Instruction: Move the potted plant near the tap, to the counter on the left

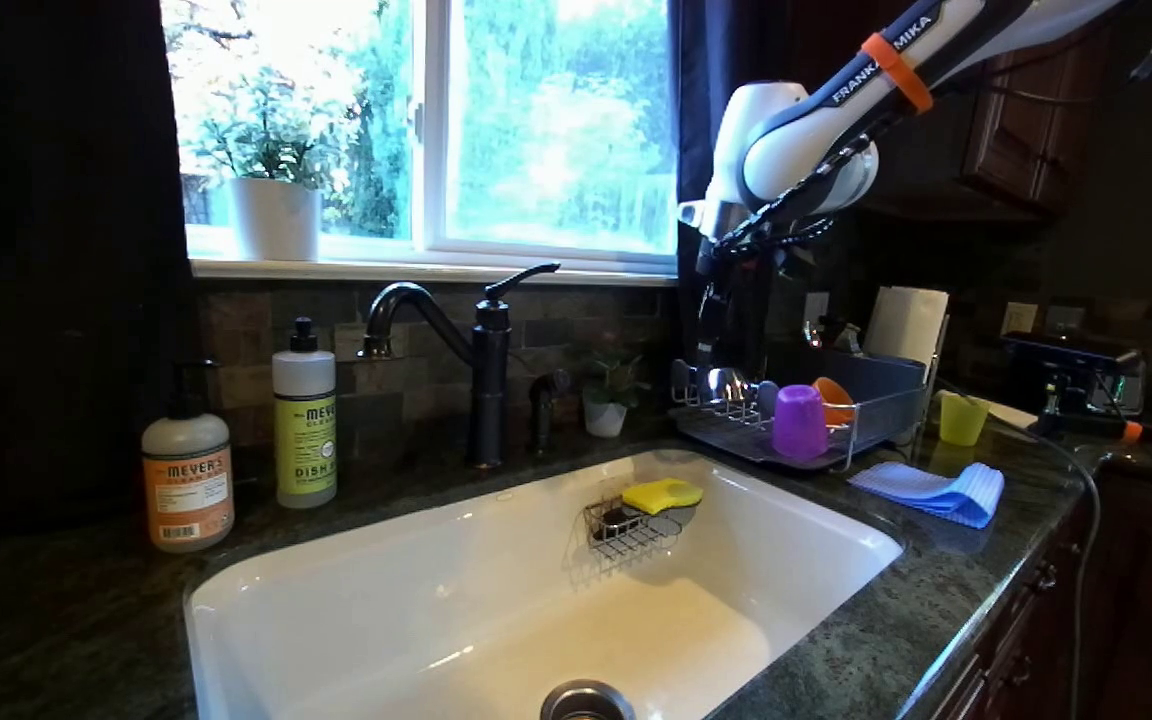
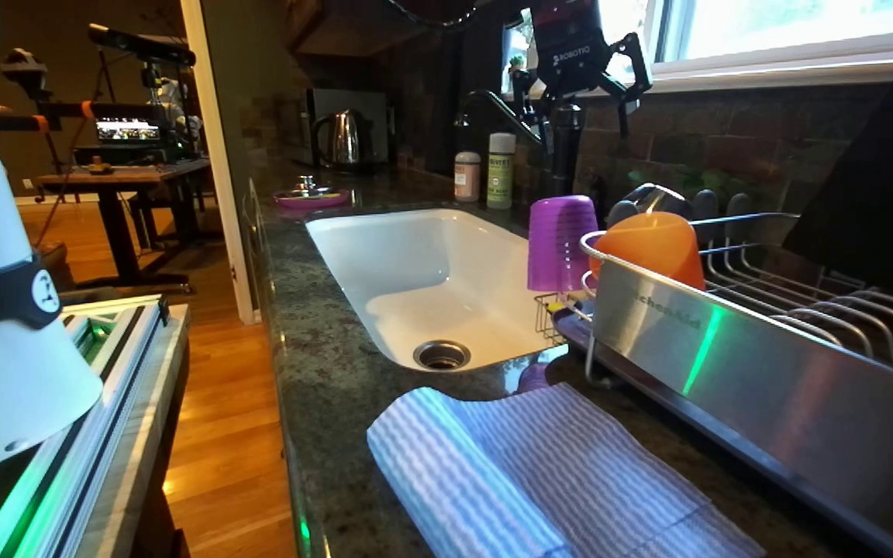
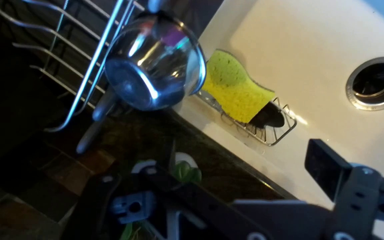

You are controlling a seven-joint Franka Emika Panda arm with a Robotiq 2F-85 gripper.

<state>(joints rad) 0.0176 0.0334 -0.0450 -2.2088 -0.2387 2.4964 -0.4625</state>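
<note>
The potted plant [image 1: 606, 398], small with green leaves in a little white pot, stands upright on the counter behind the sink, right of the tap [image 1: 489, 385] in an exterior view. It shows dimly behind the dish rack in an exterior view [image 2: 714, 182]. In the wrist view the plant [image 3: 186, 172] is partly hidden by a gripper finger. My gripper [image 2: 582, 124] is open and empty, fingers spread wide, pointing down above the plant's height. In the wrist view my gripper's [image 3: 238, 166] fingers lie apart over the counter and sink edge. The dark speckled counter [image 1: 26, 610] extends left of the sink.
A dish rack [image 1: 881, 410] with a purple cup [image 1: 798, 422], orange cup and metal cup stands right of the plant. Two soap bottles [image 1: 305, 425] stand left of the tap. The white sink [image 1: 356, 590] holds a caddy with a yellow sponge [image 1: 663, 495]. A larger plant [image 1: 276, 215] is on the sill.
</note>
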